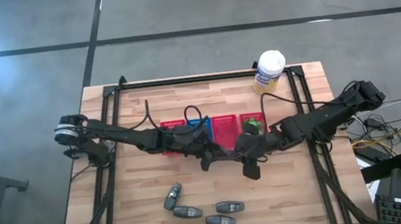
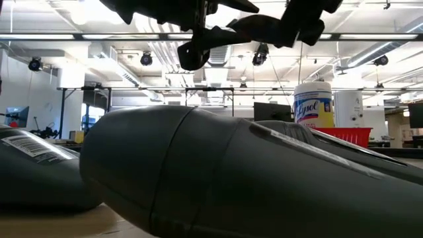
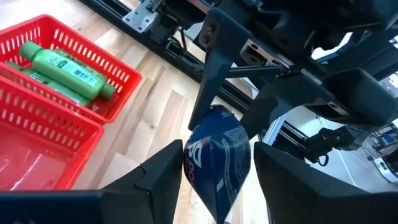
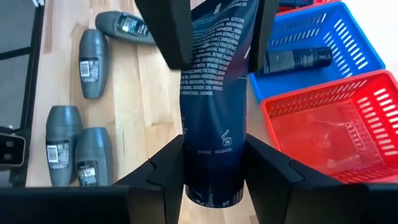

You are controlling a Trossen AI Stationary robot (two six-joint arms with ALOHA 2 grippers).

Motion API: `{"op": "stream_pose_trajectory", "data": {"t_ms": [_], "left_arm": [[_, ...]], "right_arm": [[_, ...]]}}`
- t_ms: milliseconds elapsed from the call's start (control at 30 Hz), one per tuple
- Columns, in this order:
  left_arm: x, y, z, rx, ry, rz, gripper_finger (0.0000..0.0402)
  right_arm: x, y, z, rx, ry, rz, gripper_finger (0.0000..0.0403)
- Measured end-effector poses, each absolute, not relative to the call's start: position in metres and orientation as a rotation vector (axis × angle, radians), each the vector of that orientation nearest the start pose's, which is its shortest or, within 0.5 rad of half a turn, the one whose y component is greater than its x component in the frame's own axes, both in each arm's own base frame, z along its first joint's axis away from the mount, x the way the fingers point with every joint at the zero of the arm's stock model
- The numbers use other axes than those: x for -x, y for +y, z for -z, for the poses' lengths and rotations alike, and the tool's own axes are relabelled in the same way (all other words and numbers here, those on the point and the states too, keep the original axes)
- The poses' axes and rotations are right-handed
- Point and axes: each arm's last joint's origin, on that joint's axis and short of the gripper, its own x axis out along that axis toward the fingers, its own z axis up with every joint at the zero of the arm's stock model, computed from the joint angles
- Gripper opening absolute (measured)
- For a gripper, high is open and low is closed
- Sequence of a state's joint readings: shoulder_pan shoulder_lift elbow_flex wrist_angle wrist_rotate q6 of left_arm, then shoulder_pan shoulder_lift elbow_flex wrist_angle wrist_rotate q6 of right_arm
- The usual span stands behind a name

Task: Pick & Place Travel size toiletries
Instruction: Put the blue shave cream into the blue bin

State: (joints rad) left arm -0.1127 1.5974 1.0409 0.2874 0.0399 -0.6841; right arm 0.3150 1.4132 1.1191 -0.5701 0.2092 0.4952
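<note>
A dark blue tube with white print (image 4: 214, 93) is lifted above the table between both grippers, in front of the baskets. My left gripper (image 1: 209, 158) and my right gripper (image 1: 244, 156) meet tip to tip over it, the right shut on it, the left still open around it. Green bottles (image 3: 62, 71) lie in the rightmost red basket (image 1: 253, 125). A small dark bottle (image 4: 298, 59) lies in the blue basket (image 4: 348, 43). Several grey oval bottles (image 1: 187, 212) lie on their sides on the near part of the table. My left gripper holds its two fingers open around the tube's wider end (image 3: 217, 155), coming level from the table's left. The tube is clear of the table. My right gripper pinches the tube's other end (image 4: 214, 162) between its two fingers (image 4: 165, 165), coming steeply down from the table's right, along the tube. The tube stretches from it to the left gripper's fingers (image 4: 177, 37).
A row of mesh baskets, red (image 1: 172, 126), blue (image 1: 198, 125), red and red (image 1: 225, 128), stands mid-table behind the grippers. A white-and-yellow canister (image 1: 269, 71) stands at the far right edge. One grey bottle (image 2: 231, 178) fills the low view. Bare wood lies near left and right.
</note>
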Motion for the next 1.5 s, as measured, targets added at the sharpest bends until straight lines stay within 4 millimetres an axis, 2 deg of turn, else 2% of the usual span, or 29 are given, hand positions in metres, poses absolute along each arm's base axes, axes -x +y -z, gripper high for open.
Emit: {"op": "stream_pose_trajectory", "data": {"t_ms": [167,500,633,800,967,1200,1333,1500], "left_arm": [[-0.358,-0.042,-0.264,0.663,0.306,0.057,0.0182],[-0.358,-0.042,-0.264,0.621,0.303,0.069,0.0063],[-0.357,-0.042,-0.262,0.619,0.32,0.061,0.0032],[-0.349,-0.04,-0.251,0.583,0.462,-0.038,0.0027],[-0.329,-0.035,-0.246,0.484,0.589,-0.289,0.0029],[-0.312,-0.045,-0.262,0.228,0.471,-0.571,0.0029],[-0.316,-0.048,-0.251,0.142,0.514,-0.639,0.0029],[-0.337,-0.053,-0.232,0.008,0.613,-0.715,0.0028]], "right_arm": [[-0.282,0.086,-0.277,-0.247,0.825,0.106,0.013],[-0.283,0.086,-0.278,-0.252,0.818,0.104,0.0137],[-0.281,0.085,-0.276,-0.246,0.839,0.115,0.0144],[-0.271,0.082,-0.273,-0.264,0.936,0.167,0.0183],[-0.253,0.08,-0.277,-0.239,0.973,0.276,0.0224],[-0.222,0.075,-0.293,-0.26,0.87,0.515,0.0264],[-0.212,0.07,-0.293,-0.311,0.861,0.552,0.0276],[-0.208,0.069,-0.29,-0.348,0.854,0.571,0.0286]]}}
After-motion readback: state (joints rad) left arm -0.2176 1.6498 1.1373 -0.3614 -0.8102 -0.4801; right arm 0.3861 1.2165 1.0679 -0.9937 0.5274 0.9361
